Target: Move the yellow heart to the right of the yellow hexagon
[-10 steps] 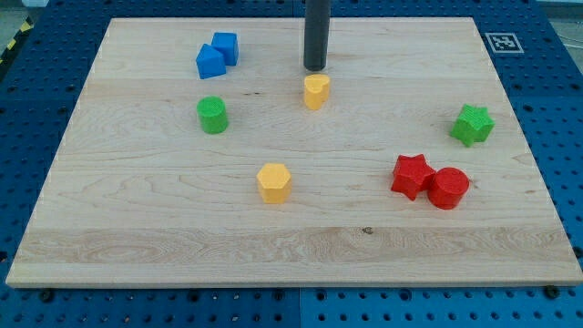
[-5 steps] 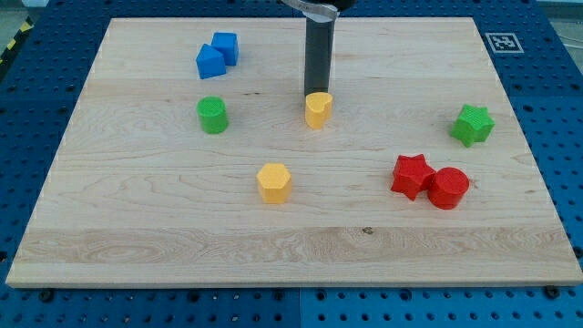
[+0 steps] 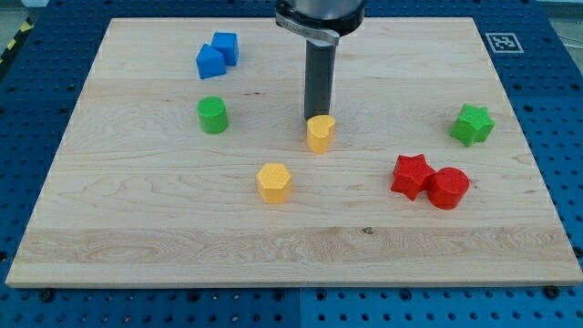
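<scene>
Camera view: my tip (image 3: 318, 118), a bare rod w/ no grasp, touches yellow heart (image 3: 319, 134) top side, up-right of yellow hexagon (image 3: 273, 182).

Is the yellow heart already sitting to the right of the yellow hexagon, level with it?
No: the yellow heart sits nearer the view's top than the yellow hexagon, with my tip against its far side.

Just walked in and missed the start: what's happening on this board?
The arm's rod is pushing the yellow heart toward the view's bottom. My tip sits against the heart's top side. The heart lies above and to the right of the yellow hexagon, not yet level with it. Other blocks stand apart: two blue blocks at top left, a green cylinder, a green star, and a red star touching a red cylinder.
</scene>
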Robot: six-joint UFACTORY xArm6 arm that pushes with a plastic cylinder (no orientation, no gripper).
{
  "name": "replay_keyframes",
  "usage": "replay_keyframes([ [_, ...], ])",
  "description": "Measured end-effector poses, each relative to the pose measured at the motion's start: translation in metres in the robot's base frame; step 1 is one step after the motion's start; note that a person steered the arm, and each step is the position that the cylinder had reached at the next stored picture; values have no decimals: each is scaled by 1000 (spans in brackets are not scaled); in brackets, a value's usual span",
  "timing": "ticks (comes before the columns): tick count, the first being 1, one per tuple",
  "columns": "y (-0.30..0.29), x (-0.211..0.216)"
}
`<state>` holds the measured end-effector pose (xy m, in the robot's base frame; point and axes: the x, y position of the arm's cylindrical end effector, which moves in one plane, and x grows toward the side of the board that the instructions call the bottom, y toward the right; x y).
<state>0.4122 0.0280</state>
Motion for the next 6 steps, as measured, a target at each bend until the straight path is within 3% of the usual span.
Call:
replay_keyframes([
  [2, 25, 11],
  [6, 7, 34],
])
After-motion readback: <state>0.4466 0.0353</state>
